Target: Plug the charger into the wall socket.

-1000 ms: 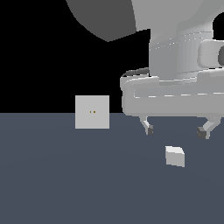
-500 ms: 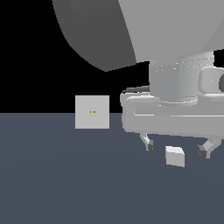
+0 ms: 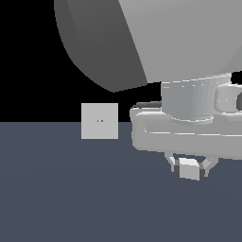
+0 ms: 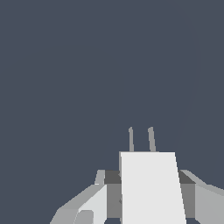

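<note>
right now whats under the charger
The charger sits between the end effector fingers on the dark grey floor. Its underside is hidden, so contact with the floor cannot be confirmed.

The floor [image 3: 66,189] is a flat, plain surface of dark blue-grey colour, with no pattern and no seams. Behind its far edge there is only a black background [image 3: 28,56], without walls or windows. The light is even and soft.
</note>
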Controlling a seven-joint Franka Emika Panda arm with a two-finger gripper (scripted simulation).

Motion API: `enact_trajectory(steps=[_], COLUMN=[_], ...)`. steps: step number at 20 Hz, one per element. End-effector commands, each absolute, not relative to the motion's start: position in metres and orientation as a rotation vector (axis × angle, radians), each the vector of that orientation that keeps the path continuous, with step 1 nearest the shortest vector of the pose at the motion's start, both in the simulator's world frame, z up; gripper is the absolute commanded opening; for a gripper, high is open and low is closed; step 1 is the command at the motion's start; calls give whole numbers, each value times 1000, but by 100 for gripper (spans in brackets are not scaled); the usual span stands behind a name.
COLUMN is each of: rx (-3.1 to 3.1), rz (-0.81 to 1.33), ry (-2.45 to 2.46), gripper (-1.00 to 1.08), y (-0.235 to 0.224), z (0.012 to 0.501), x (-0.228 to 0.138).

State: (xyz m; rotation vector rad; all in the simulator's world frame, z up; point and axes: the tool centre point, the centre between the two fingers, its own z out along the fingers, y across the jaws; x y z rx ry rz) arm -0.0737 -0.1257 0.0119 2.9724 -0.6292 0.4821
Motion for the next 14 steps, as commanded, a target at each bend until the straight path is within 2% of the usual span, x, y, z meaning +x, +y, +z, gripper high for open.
enact_trajectory(steps=[1, 9, 14], rx=[2972, 2974, 2996], rz=[483, 483, 487], ry=[-629, -623, -547], gripper=[-100, -100, -100], y=[-126, -124, -105], z=[12, 13, 23], x=[-74, -73, -64])
